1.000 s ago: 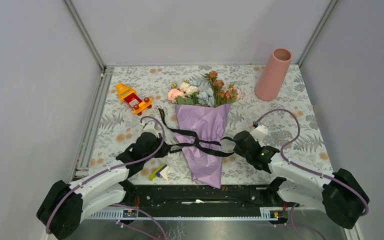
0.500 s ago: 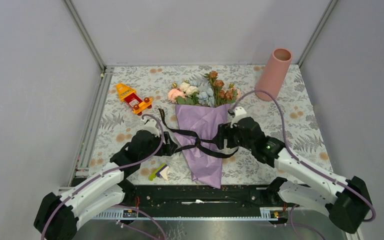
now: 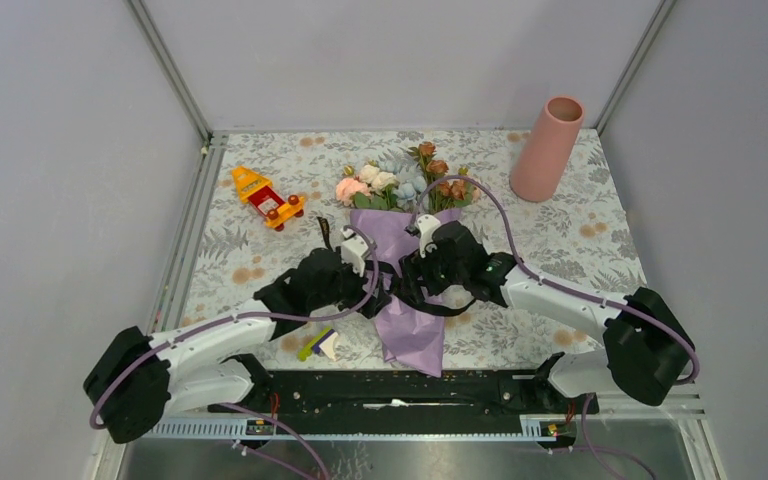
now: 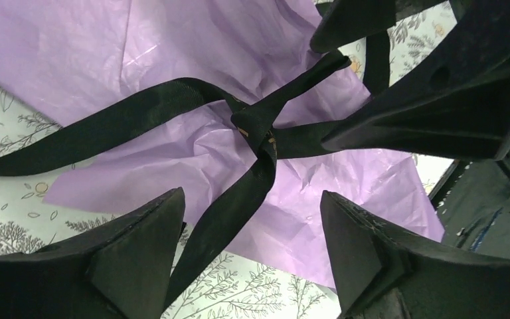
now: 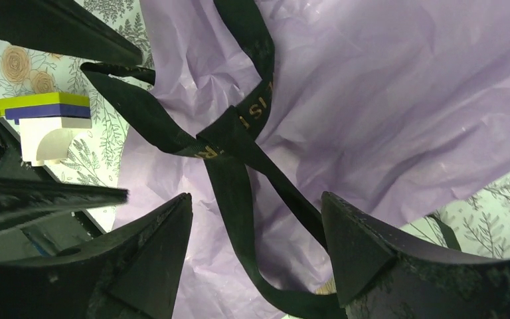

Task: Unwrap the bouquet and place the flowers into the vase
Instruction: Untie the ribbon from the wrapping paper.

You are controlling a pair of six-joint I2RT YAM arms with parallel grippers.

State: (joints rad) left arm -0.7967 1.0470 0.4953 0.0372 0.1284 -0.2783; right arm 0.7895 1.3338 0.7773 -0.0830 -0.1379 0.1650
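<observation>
**Top view w/ both wrist views.** Bouquet (image 3: 415,330) flat on tablecloth (image 3: 580,250) at ctr, narrow end toward arm bases, same spot as 1 s ago. Flowers (image 3: 400,185) at far end, still inside purple paper (image 4: 192,40). Vase (image 3: 547,148) upright at far R corner, well apart from bouquet, unmoved.

**L gripper** (image 4: 251,206): jaws spread, nothing pinched. Low over paper, w/ black ribbon (image 4: 126,123) and its knot (image 4: 255,129) seen between the fingers. 1 s ago out at L side of wrap, near a ribbon end; now swung inward over mid-wrap.

**R gripper** (image 5: 255,203): jaws likewise spread, empty. Ribbon strand w/ gold lettering running beneath the gap. 1 s ago out at R side of wrap, half a sec ago at R edge of paper, now over ctr. Tip-to-tip w/ L gripper, R seen at upper right of L wrist view, L at left side of R wrist view.

**Ribbon:** earlier drawn out sideways toward both grippers; now bunched under them, still crossed at knot. Contact w/ fingers cannot be told.

**Other items:** toy truck (image 3: 267,198) far L of flowers, and small block (image 3: 318,345) just L of narrow end. No change.
</observation>
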